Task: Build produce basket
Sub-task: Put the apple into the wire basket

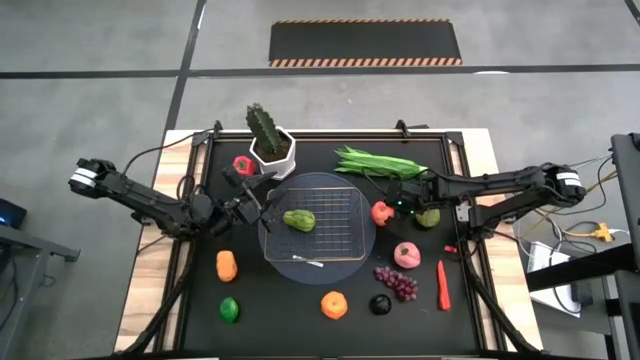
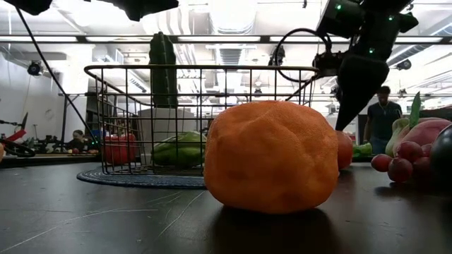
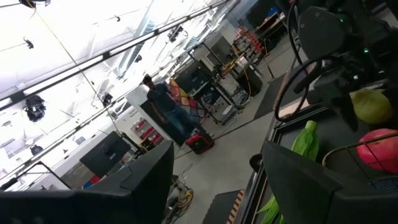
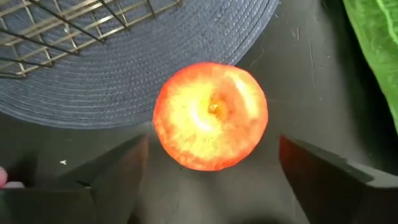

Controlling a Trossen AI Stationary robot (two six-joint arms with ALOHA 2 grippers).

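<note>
The silver wire basket stands on its round grey base at the table's middle, and a green pepper lies inside it. My right gripper is open and points down over a red-yellow apple, which rests on the table by the base's right rim. Its fingers stand on either side of the apple without touching it. My left gripper is open and empty at the basket's left rim, and it is tipped up toward the room. The apple also shows in the high view.
A cactus pot and a red pepper stand at the back, left of the middle, and a green bean bunch lies at the back, right of the middle. A green fruit, a pink fruit, grapes and a chili lie at the right. An orange and a lime lie near the front.
</note>
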